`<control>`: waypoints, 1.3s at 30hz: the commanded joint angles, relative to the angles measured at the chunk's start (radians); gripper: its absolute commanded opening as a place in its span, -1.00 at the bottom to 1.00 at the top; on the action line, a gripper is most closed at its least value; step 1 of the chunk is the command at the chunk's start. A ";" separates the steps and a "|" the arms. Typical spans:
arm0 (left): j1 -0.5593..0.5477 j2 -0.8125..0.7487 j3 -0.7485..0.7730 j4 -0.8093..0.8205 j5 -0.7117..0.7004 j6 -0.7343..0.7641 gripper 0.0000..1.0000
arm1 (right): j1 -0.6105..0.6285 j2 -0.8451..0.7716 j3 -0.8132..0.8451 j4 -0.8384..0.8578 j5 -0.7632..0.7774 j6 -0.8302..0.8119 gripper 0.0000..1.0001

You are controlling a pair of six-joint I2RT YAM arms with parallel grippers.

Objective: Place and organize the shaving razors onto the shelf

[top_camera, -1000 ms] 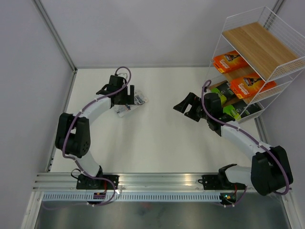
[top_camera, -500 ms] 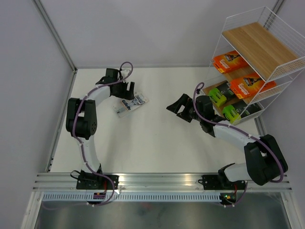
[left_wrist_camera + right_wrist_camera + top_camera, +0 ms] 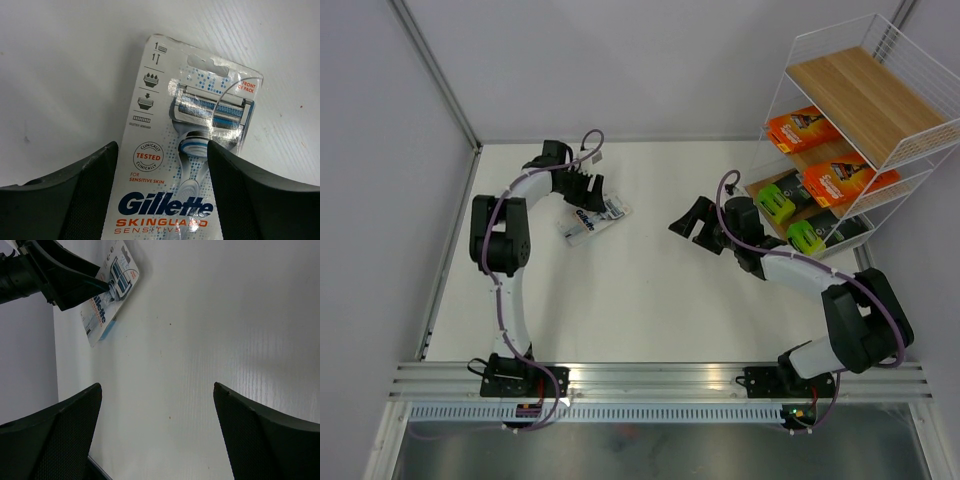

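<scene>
We look down on a white, matt table top (image 3: 650, 310) closed in by pale grey walls (image 3: 620, 60). A grey metal strip (image 3: 435, 75) runs down the left wall, and a ribbed aluminium rail (image 3: 660, 378) lines the near edge where both arm bases are bolted. Close up, the surface shows fine parallel ribbing and a few tiny dark specks.

The tall stepped rack of white wire and light brown wooden boards (image 3: 865, 95) stands at the far right corner. Below its top board lie two orange razor packs, one further back (image 3: 801, 128) and one nearer (image 3: 838, 182), with brown board showing between them. Lower and further forward sit two black packs with lime-green ends (image 3: 776, 203) (image 3: 807, 236).

The white-and-blue Gillette blister pack (image 3: 190, 150) lies flat and face up on the table, well to the left of the rack. The left gripper (image 3: 161, 150) hangs over it, with one dark finger at the card's left edge and the other over its face. The jaws stand wide. We cannot tell whether the pads touch the card's edges, and the pack rests on the surface.

The right gripper (image 3: 157, 387) hangs over bare table just left of the rack's lower front. It faces away from the rack towards the Gillette pack, its jaws spread fully and nothing between them.
</scene>
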 commanded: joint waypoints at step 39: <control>-0.249 -0.417 -0.261 0.035 -0.422 -0.086 -0.95 | -0.002 -0.173 -0.030 -0.198 0.148 -0.007 0.96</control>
